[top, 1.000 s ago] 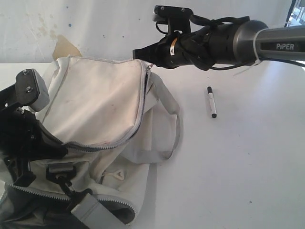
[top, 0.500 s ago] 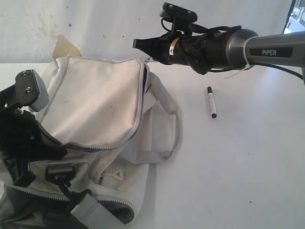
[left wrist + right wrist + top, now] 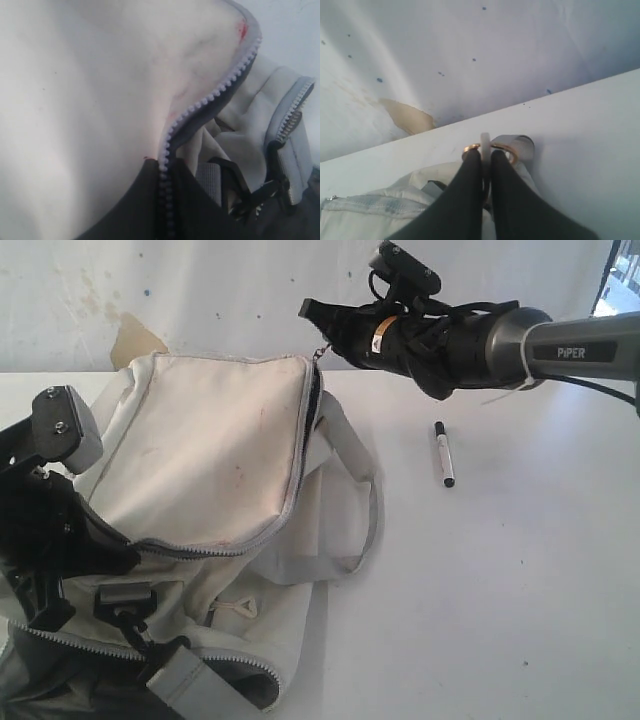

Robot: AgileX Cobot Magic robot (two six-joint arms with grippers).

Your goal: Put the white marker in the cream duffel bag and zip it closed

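While right tool [image 3: 310,312] grips zipper pull [image 3: 485,141], white marker [image 3: 443,453] lies apart.

Bag [image 3: 200,460] is spread on table [image 3: 500,590], below and left of right gripper [image 3: 312,312]. Pull [image 3: 485,140] is pinched between the gripper's tips at the bag's far corner. Marker [image 3: 444,454] is laid on the table right of the gripper, apart from the bag.
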